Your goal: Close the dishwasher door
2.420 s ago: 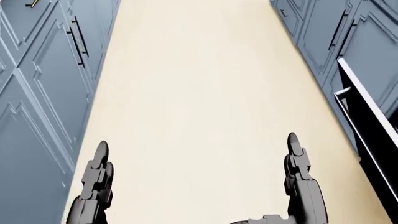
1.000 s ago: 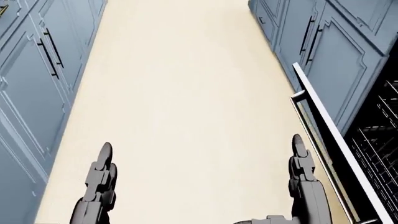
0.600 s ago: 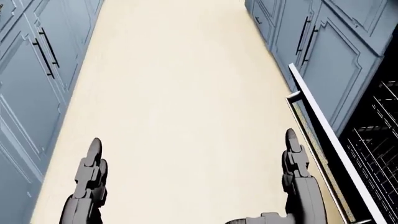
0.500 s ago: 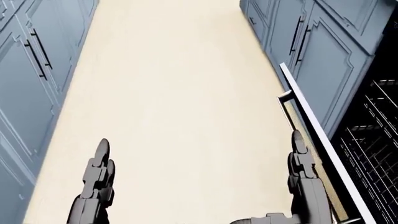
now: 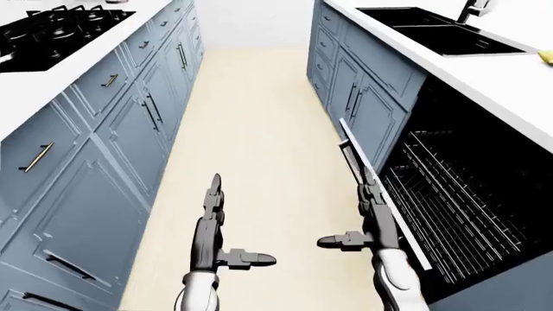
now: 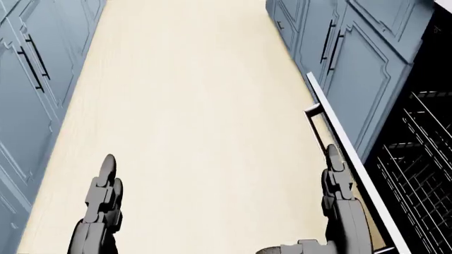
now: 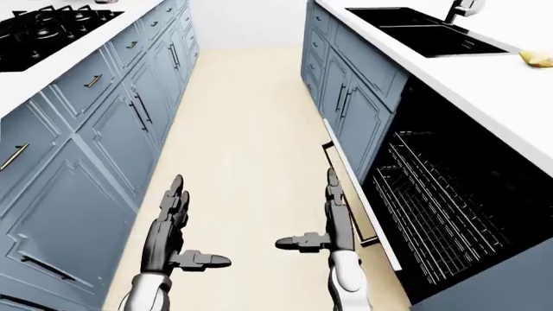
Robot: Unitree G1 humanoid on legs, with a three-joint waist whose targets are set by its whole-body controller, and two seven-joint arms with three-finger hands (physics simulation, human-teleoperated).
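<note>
**Left-eye view: dishwasher door hanging open beside the right hand**

Seen largest: two runs of blue cabinets [image 5: 112, 149] flanking a pale floor [image 5: 251, 110], with white tabletop [image 5: 484, 71] along the right side carrying a black sink [image 5: 432, 29], and a black hob [image 5: 52, 29] at upper left. Below that tabletop, the dark dishwasher cavity [image 5: 467, 194] with its wire rack [image 5: 449, 214] exposed. Dishwasher door [image 5: 380, 194] dropped outward into the aisle, seen edge-on as a pale strip, handle [image 6: 313, 110] along its aisle side in the head view.

Right hand [image 5: 371, 217] raised just beside the door's edge, fingers straight and spread, thumb out to the left, grasping nothing; contact with the door impossible to confirm. Left hand [image 5: 210, 223] likewise released and flat, well apart from the door.

Judged risks: pushing from this side-on stance, with fingers sliding along the edge rather than under it, and so no lift; fingertips snagging the rack; door rebounding if swung up without a firm final press.
</note>
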